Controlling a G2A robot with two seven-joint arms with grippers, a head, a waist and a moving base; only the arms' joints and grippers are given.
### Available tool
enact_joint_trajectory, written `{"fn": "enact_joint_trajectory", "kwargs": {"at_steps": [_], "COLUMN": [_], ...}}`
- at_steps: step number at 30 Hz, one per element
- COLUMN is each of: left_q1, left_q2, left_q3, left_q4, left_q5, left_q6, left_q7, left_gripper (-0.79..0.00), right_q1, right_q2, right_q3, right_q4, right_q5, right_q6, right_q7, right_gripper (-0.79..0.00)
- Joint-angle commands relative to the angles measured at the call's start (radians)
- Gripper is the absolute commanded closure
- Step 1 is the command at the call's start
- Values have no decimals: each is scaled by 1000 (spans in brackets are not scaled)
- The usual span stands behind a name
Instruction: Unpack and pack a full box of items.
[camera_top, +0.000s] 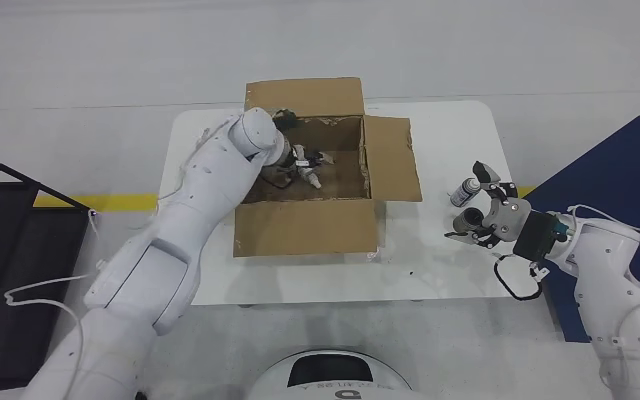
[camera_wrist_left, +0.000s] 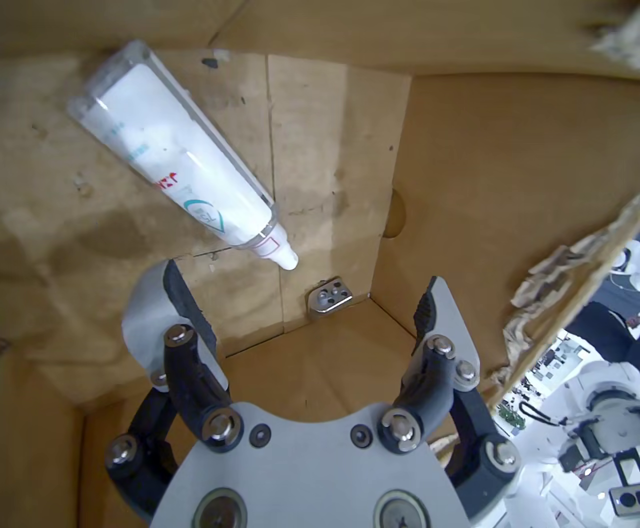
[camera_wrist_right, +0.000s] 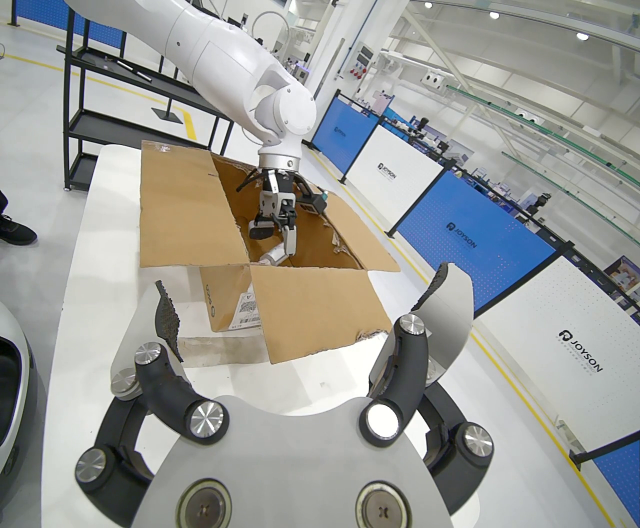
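At the left, the left fingers (camera_wrist_left: 150, 310) are spread wide and hold nothing, lowered inside the open cardboard box (camera_top: 305, 228). On the box floor a white tube (camera_wrist_left: 180, 165) in clear wrap lies flat near them, its nozzle pointing towards a small metal piece (camera_wrist_left: 330, 297) in the corner. The box stands in the middle of the white desk (camera_top: 450, 140) with its flaps folded out, and further right the right fingers (camera_wrist_right: 452, 305) are also wide open and empty, facing the box near the desk's right edge, close to a small dark-capped bottle (camera_top: 464, 191).
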Motion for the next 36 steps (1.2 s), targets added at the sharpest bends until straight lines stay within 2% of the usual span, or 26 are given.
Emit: {"fn": "enact_joint_trajectory", "kwargs": {"at_steps": [1,6,8,12,15,26,27,30,34,36], "left_q1": [16,70,104,203,304,304,310,306,237,206], "left_q2": [17,70,96,153,191,191,192,192,172,155], "left_q3": [-4,5,-23,-132,-255,-255,-243,-169,-30,34], "left_q4": [-53,-240,-329,-527,-690,-690,-696,-680,-621,-602], "left_q5": [41,218,258,341,296,296,334,566,766,802], "left_q6": [-35,-157,-213,-267,-332,-332,-343,-286,-316,-323], "left_q7": [-33,-201,-239,-231,-233,-233,-219,-160,-164,-158], "left_gripper": [-785,-785,-785,-785,-785,-785,-785,-785,-785,-785], "right_q1": [0,0,0,0,0,0,0,0,0,0], "right_q2": [0,0,0,0,0,0,0,0,0,0], "right_q3": [0,0,0,0,0,0,0,0,0,0], "right_q4": [0,0,0,0,0,0,0,0,0,0], "right_q5": [0,0,0,0,0,0,0,0,0,0], "right_q6": [0,0,0,0,0,0,0,0,0,0], "right_q7": [0,0,0,0,0,0,0,0,0,0], "right_gripper": [-785,-785,-785,-785,-785,-785,-785,-785,-785,-785]}}
